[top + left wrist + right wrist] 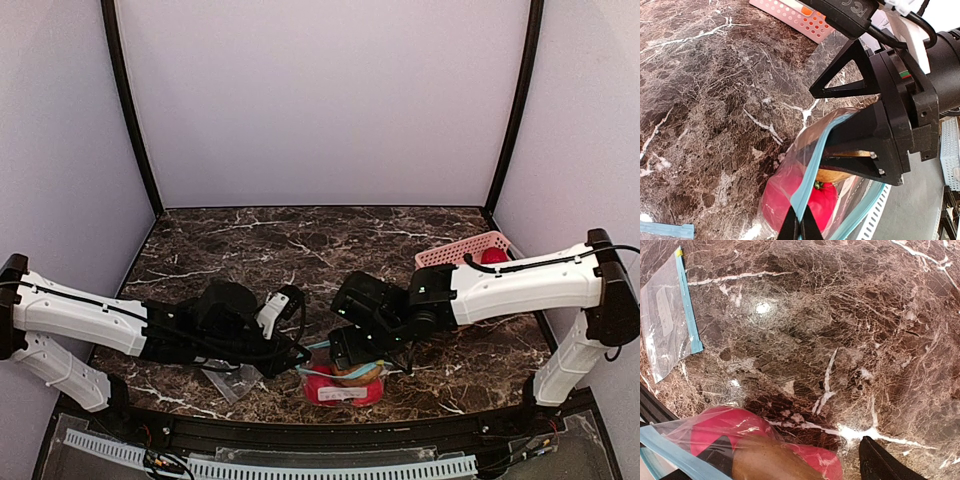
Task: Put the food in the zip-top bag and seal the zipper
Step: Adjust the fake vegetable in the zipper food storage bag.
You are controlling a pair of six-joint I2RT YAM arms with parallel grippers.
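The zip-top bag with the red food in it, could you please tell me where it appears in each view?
Top external: the zip-top bag lies at bottom centre.
Left wrist: the bag is at bottom centre, its teal zipper running diagonally.
Right wrist: the bag fills the bottom left corner.
Shared landmark: the brown-tan piece inside it.

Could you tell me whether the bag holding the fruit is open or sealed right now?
Open: on the bag, the two blue zipper strips stand apart, the left hand pinching one.
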